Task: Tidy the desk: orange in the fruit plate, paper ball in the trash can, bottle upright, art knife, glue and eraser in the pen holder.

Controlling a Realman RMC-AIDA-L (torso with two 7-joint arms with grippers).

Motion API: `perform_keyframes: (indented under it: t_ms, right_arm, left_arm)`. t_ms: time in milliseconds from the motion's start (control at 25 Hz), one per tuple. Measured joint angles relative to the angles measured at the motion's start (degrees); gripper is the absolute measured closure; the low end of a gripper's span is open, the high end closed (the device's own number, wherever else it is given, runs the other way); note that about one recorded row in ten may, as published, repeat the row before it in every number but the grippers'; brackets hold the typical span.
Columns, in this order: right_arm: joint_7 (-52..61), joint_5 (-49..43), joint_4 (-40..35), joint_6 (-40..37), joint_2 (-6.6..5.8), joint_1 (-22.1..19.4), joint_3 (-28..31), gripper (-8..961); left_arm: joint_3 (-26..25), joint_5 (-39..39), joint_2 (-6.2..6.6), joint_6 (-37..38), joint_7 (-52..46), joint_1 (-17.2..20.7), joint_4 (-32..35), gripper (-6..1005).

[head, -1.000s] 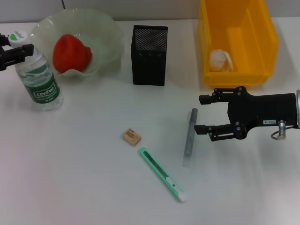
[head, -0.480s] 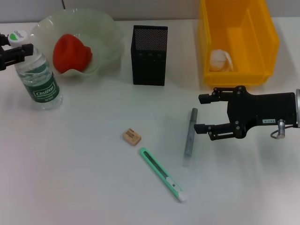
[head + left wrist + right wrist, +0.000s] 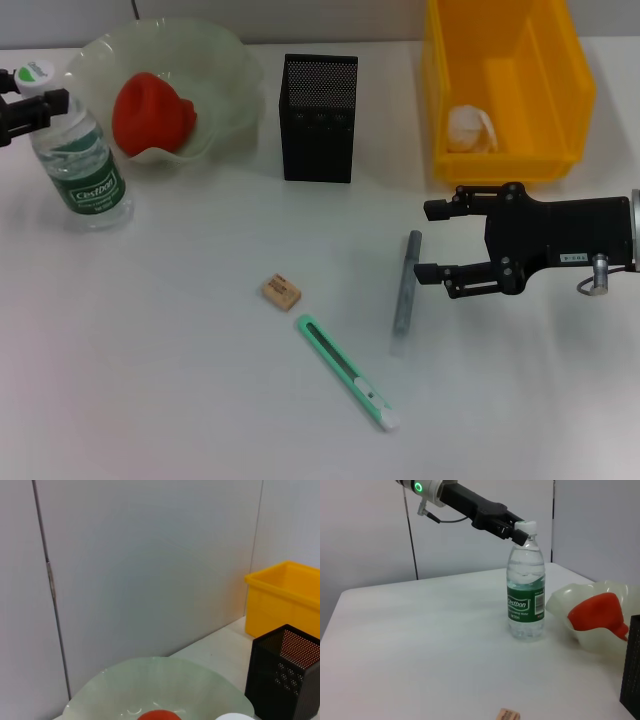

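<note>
Standing upright near the far left edge of the white counter point(image 3: 180, 380) is the clear plastic water bottle with a green label point(image 3: 80, 160). The left gripper point(image 3: 35, 108) holds it just under its white cap point(image 3: 37, 72), with the black fingers closed on the neck. Compared with a second ago, the bottle sits a little farther back and a bit more to the left, and its cap is closer to the edge of the head view.

Just beside the bottle is the pale green wavy glass plate point(image 3: 215, 70), and the orange-red fruit point(image 3: 152, 112) lies inside it. The black mesh pen holder point(image 3: 319, 118) stands to the right of the plate. It looks dark inside, and I cannot tell what is in it. The yellow plastic bin point(image 3: 505, 85) is at the far right, with the white paper ball point(image 3: 470, 128) in it.

The right gripper point(image 3: 432, 243) hangs low over the counter with its fingers spread wide, holding nothing. It is in the same spot as before. The thin grey glue stick point(image 3: 405, 283) lies flat just beside those fingers. The small tan eraser point(image 3: 281, 291) lies near the middle of the counter, and the green art knife point(image 3: 347, 372) lies close by, nearer the front. These three have not moved.
</note>
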Motion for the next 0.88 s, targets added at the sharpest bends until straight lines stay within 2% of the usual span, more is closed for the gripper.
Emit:
perform_keyframes:
  t_ms: [480,640,880]
  right_arm:
    - [0.0,0.04,0.0,0.05,0.0,0.0,0.02,165]
    - [0.0,0.04,0.0,0.08,0.0,0.0,0.02,165]
    - [0.0,0.04,0.0,0.09,0.0,0.0,0.01,165]
  left_arm:
    - [-0.01,-0.12,-0.32,-0.94,-0.13,0.09,0.01,496]
    - [0.0,-0.47,-0.33,-0.65,-0.15,0.09,0.01,364]
    - [-0.16,-2.7,-0.26,-0.52,-0.52,0.29,0.0,297]
